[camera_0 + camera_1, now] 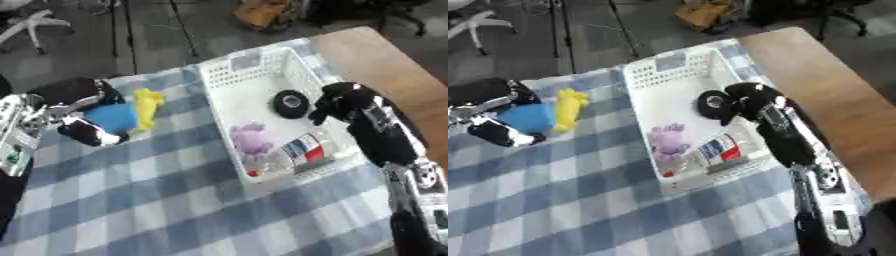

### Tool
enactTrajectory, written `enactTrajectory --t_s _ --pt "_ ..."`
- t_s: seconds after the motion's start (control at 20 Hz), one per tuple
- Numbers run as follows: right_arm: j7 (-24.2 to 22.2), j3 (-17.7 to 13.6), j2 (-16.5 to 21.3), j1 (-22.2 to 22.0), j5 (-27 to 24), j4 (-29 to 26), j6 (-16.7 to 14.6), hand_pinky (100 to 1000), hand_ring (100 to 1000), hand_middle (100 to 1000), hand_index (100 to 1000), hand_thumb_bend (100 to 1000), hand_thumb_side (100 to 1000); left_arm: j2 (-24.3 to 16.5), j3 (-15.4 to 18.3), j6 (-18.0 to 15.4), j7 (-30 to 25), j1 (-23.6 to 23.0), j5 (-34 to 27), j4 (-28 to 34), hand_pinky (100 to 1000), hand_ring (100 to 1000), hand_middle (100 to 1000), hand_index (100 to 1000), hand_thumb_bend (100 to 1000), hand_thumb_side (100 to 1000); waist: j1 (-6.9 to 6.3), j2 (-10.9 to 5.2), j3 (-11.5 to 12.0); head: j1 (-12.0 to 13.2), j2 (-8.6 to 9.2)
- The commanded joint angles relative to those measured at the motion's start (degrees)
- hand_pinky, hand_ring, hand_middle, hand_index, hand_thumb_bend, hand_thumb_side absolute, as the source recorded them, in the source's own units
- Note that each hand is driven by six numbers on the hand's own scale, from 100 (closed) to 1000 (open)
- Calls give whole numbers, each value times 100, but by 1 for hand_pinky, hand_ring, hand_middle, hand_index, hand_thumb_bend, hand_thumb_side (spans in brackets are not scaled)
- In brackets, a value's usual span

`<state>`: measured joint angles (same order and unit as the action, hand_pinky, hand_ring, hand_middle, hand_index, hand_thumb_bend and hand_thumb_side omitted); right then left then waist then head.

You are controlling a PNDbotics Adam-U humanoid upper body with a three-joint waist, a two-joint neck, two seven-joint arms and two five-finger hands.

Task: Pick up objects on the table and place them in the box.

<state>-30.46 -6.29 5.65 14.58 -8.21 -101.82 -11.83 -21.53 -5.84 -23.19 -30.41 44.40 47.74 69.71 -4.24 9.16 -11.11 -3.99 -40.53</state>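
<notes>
Covering the near table, a blue-and-white checked cloth (175, 200) runs up to a white perforated basket (229, 75) whose long side points away from the robot and slightly left. Inside it, near to far, lie a clear bottle with a red, white and blue label (304, 149) at the near end, a purple soft toy (251, 140) just to its left, and a black round object (290, 103) further in. The robot's right hand (337, 102) reaches over the basket's right wall from the lower right, its fingers curled beside the black round object; whether they touch it cannot be told. On the cloth left of the basket, the left hand (83, 112) is closed around a blue object (112, 117), fingers above and below it. Just right of that, a yellow toy (146, 106) lies with its long axis pointing away from the robot, well apart from the basket. Right of the cloth, bare wooden tabletop (824, 75) shows; beyond, grey floor (157, 30), a brown cardboard box (262, 12) and a white chair base (31, 25).
</notes>
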Motion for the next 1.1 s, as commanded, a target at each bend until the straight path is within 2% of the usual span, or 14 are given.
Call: enactTrajectory --t_s 0.05,0.15,0.35,0.65,0.7,0.75,0.8,0.85,0.9,0.95,1.0,1.1 --pt "-6 30 -16 52 -66 -109 3 655 526 606 786 100 816 118 -61 46 96 242 -651 -167 569 529 462 623 486 483 46 -571 -34 30 42" --pt "-14 48 -43 61 -77 -124 16 655 527 607 786 100 814 273 -99 80 234 328 -920 -330 551 526 467 629 508 492 45 -581 -89 46 45" --pt "-18 81 -106 85 -105 -165 63 655 530 609 786 100 808 551 -159 166 577 464 -1314 -603 510 514 463 625 495 501 42 -596 -222 99 48" --pt "-35 170 -274 149 -170 -283 187 655 535 609 786 100 796 1060 -245 480 1177 630 -1924 -1118 479 516 484 651 471 559 24 -612 -559 218 60" --pt "-31 186 -326 171 -184 -310 209 654 537 605 786 100 791 1129 -252 503 1248 638 -2005 -1163 471 515 488 655 492 581 26 -618 -655 252 70" --pt "-19 199 -368 186 -194 -337 236 654 538 606 785 100 872 1186 -262 513 1313 642 -2125 -1200 465 513 488 655 492 581 28 -621 -720 269 77" --pt "13 198 -415 203 -204 -370 266 654 538 601 786 100 786 1224 -248 515 1408 646 -2312 -1225 461 512 489 654 537 627 29 -628 -804 292 81" --pt "37 201 -443 214 -207 -400 298 654 538 601 786 100 786 1234 -258 521 1487 651 -2452 -1246 461 512 489 654 537 627 29 -632 -851 307 83" --pt "65 199 -475 220 -208 -433 327 653 541 599 785 100 782 1247 -263 491 1568 660 -2595 -1241 462 519 507 665 578 673 27 -638 -903 320 80" --pt "87 200 -495 222 -204 -462 353 653 541 599 785 100 782 1246 -276 460 1627 663 -2711 -1245 462 519 507 665 578 673 25 -642 -933 328 78" --pt "115 193 -513 218 -200 -493 374 650 535 577 781 100 779 1247 -283 431 1682 663 -2803 -1248 464 525 519 675 595 715 19 -649 -963 336 82" --pt "163 183 -535 209 -191 -546 410 642 522 560 775 100 778 1243 -310 387 1739 655 -2894 -1267 469 532 526 680 607 728 8 -659 -999 338 86"
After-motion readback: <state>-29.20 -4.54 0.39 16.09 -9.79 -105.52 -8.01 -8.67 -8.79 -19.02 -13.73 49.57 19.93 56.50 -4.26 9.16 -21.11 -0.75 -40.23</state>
